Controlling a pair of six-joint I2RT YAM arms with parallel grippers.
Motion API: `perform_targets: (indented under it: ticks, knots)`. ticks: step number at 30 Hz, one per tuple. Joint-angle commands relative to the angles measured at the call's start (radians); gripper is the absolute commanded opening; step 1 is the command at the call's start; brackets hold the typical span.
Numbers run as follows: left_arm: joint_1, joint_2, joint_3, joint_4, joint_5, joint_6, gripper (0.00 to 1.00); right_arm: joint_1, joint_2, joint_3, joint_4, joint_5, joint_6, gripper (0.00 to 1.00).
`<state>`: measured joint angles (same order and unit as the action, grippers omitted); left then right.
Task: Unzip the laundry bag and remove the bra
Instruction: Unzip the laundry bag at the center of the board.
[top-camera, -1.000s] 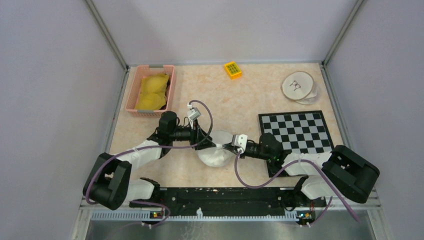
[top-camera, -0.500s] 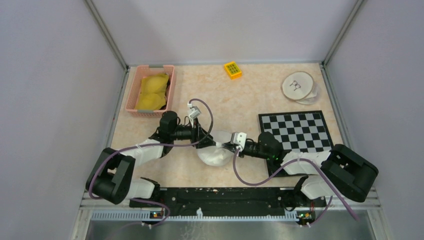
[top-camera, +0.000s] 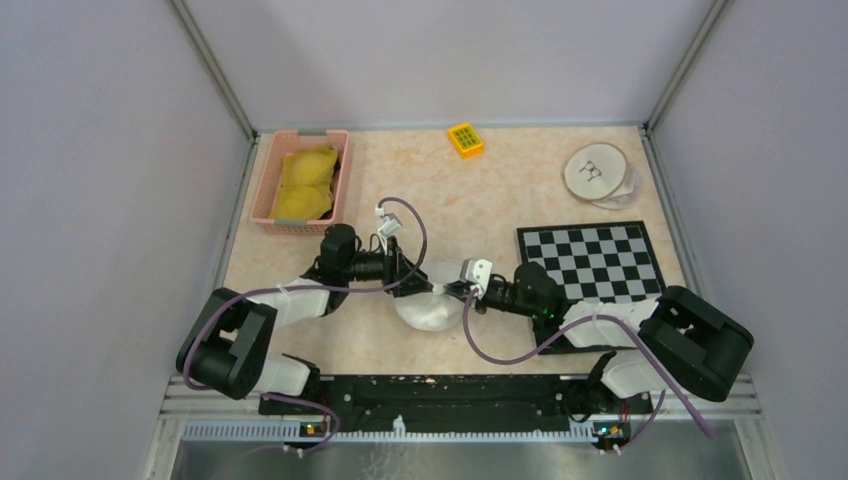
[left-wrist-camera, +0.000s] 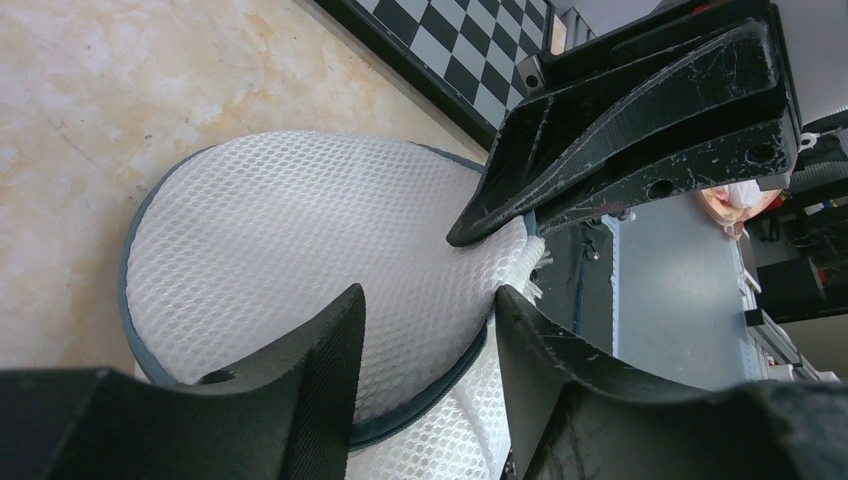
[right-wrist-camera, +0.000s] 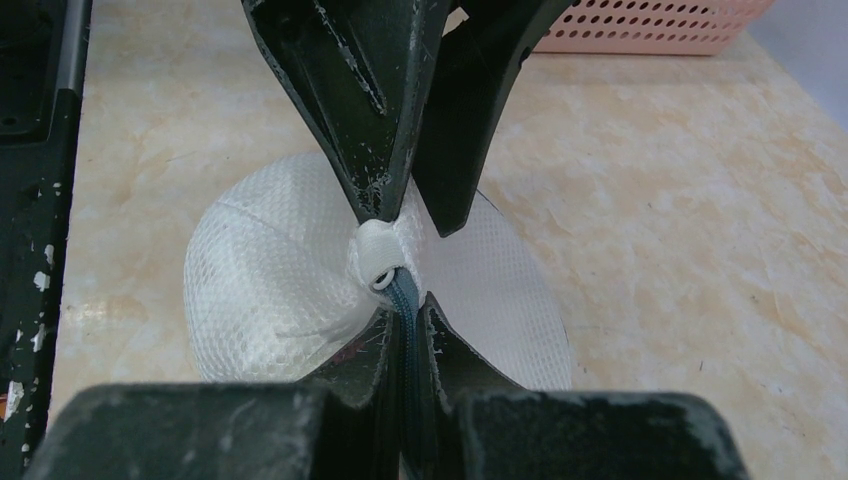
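Note:
The white mesh laundry bag (top-camera: 430, 310) lies on the table between both arms, a round pouch with a blue-grey rim (left-wrist-camera: 280, 230). My left gripper (top-camera: 424, 286) straddles its edge; its fingers stand part open around the mesh (left-wrist-camera: 428, 295) beside a white tab (right-wrist-camera: 378, 250). My right gripper (top-camera: 453, 291) faces it, shut on the blue-grey zipper strip (right-wrist-camera: 405, 305) that comes out of that tab. The two grippers' tips nearly touch. The bra is hidden; the mesh shows nothing clear inside.
A pink basket (top-camera: 262, 190) with yellow padded garments stands at the back left. An orange keypad block (top-camera: 465, 139) lies at the back, white round discs (top-camera: 598, 172) at the back right, and a checkerboard (top-camera: 590, 265) right of the bag.
Both grippers have crept slightly away from the near edge with the bag's edge between them. The grippers' openings look the same.

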<state>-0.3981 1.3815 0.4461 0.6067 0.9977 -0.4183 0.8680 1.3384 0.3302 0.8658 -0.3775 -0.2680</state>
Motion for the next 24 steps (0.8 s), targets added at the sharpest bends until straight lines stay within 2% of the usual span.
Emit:
perform_targets:
  ticks: [1, 6, 17, 24]
  knots:
    - [-0.011, -0.017, -0.027, 0.018, 0.003, -0.015, 0.54, 0.016, 0.002, 0.055, 0.072, 0.012, 0.033, 0.00]
    - [0.024, -0.055, -0.047, -0.042, -0.064, 0.027, 0.55, 0.016, -0.007, 0.039, 0.072, 0.014, 0.030, 0.00]
    - [0.024, -0.024, -0.038, -0.032, -0.049, 0.033, 0.64, 0.016, -0.004, 0.044, 0.066, 0.021, 0.052, 0.00]
    - [0.007, 0.026, -0.046, 0.101, -0.017, -0.072, 0.63, 0.017, 0.001, 0.040, 0.061, 0.012, 0.068, 0.00]
